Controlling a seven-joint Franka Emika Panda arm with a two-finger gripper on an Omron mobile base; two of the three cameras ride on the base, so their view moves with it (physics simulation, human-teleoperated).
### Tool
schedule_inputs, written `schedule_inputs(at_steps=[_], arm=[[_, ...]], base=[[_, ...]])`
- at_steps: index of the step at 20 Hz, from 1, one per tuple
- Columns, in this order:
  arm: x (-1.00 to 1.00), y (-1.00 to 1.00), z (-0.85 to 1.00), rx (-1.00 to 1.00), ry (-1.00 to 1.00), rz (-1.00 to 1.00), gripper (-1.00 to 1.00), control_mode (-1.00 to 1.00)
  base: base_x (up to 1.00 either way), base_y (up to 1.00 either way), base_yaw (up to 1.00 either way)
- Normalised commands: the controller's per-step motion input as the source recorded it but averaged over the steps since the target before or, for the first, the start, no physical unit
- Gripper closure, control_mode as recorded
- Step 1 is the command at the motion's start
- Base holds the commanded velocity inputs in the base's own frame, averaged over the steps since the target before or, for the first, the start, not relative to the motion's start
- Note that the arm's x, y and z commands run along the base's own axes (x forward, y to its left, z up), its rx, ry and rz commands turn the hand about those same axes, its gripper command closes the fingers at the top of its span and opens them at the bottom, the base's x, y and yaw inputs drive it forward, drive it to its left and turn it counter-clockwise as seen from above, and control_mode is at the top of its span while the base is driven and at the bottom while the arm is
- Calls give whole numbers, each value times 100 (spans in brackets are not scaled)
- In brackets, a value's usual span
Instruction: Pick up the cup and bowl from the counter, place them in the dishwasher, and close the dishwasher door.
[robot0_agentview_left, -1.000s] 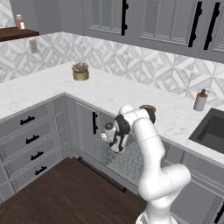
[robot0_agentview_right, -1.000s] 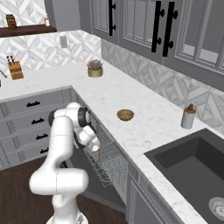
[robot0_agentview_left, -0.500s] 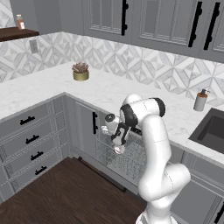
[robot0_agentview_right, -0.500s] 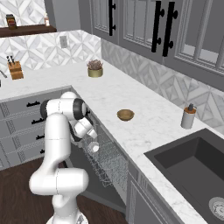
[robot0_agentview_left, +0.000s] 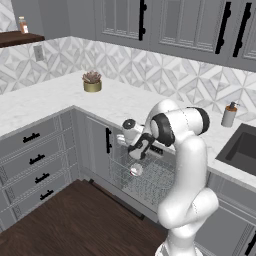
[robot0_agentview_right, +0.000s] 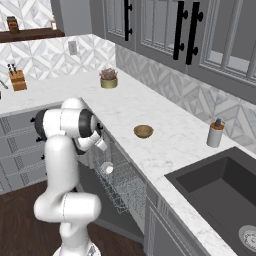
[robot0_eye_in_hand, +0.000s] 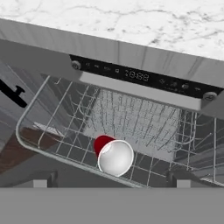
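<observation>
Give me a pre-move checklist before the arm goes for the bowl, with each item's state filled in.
1. Cup released into the rack: ok, it lies on its side on the wires.
2. Gripper open and empty: ok.
3. Bowl free on the counter: ok, nothing crowds it.
4. Bowl upright: ok.
5. Rack has room beside the cup: ok.
6. Dishwasher door position: ok, it is open below the rack.
</observation>
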Motion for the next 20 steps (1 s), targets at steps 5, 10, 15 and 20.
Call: schedule_inputs(at_steps=[5,10,15,20], arm=[[1,0,100,6,22,0,-100,-100],[28,-33,86,-1,30,14,-100,-100],[16,-21,88,-18,22,20,-100,-100],[10,-59,-19,-3,-3,20,-100,-100]], base=[[0,0,0],[0,0,0],[0,0,0],[0,0,0]])
